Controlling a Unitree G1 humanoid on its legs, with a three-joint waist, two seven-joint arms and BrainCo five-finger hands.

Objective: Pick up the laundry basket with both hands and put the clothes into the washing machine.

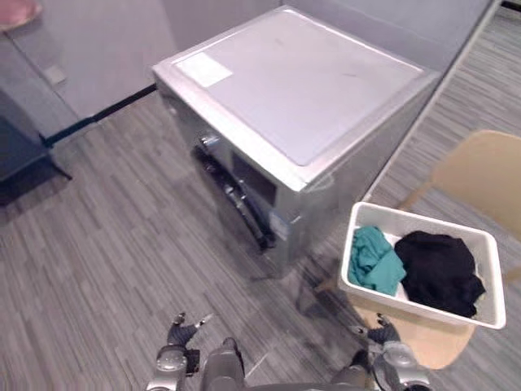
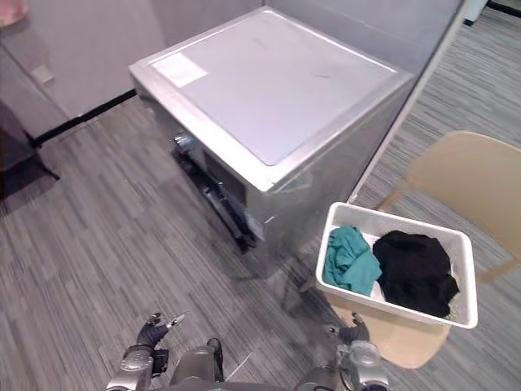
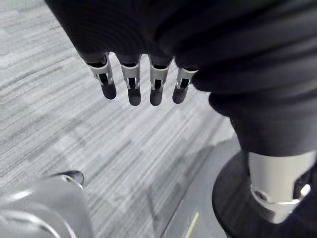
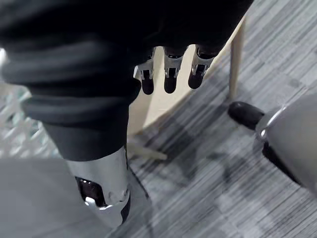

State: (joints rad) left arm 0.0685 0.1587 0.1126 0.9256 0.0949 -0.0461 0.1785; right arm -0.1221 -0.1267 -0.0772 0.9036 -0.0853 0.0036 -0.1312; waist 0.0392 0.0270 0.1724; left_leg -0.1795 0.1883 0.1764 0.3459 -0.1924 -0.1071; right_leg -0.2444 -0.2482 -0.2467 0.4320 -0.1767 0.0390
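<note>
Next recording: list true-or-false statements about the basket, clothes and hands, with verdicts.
The white plastic laundry basket sits on the tan wooden chair. True.
The basket holds a red garment. False: a teal garment and a black garment.
The left hand grips the basket's rim. False: it is open, apart from the basket.
The right hand holds nothing. True.
The basket stands right of the silver-grey washing machine. True.

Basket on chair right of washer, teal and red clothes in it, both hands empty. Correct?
One error: the clothes are teal and black, not red. The left eye view shows the teal garment beside the black garment in the basket on the chair, right of the washer. Left hand and right hand are empty.
</note>
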